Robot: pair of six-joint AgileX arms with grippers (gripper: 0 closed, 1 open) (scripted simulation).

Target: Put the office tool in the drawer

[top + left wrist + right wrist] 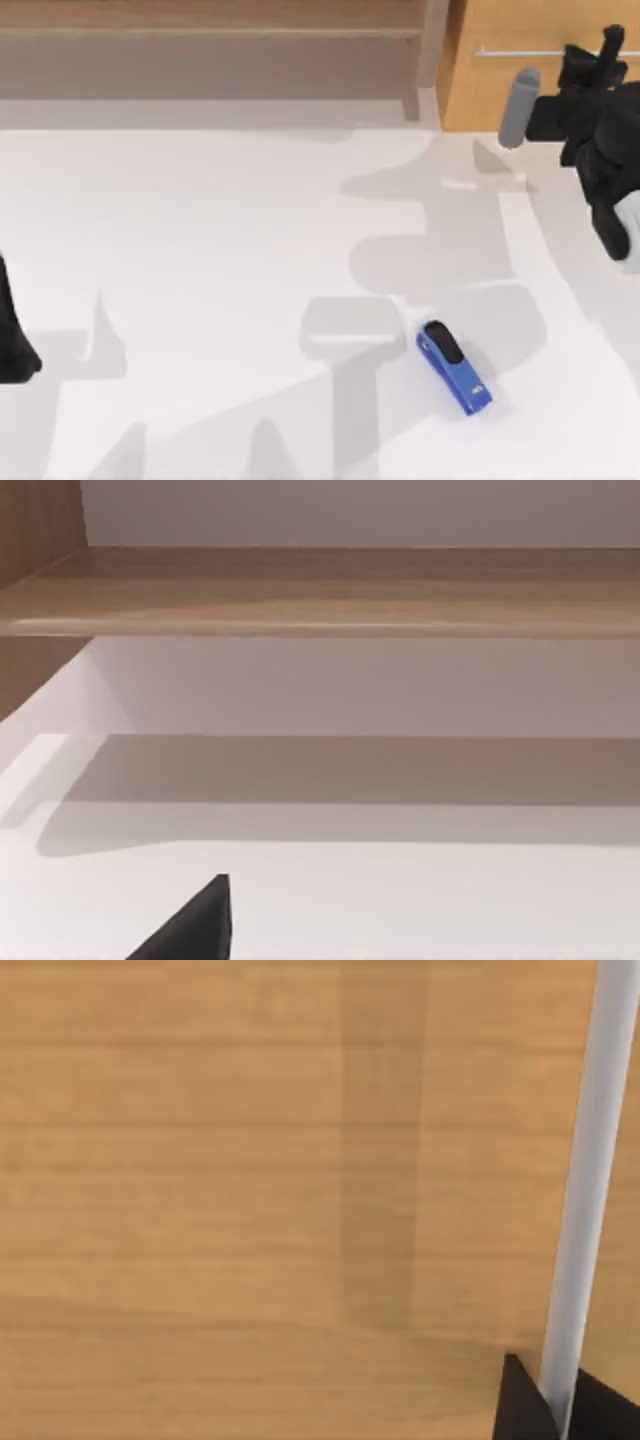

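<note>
1. The right gripper [598,52] is at the far right, at the drawer [500,90] front; its fingers [520,1405] straddle the silver handle [585,1190], grip uncertain.
2. The left arm [15,340] sits parked at the left edge.
3. The stapler [453,366] lies on the table [200,250], near right.

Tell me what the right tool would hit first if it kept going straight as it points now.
Probably the drawer: the right tool faces its wood front, fingers straddling the silver bar handle, which it may meet first.
</note>
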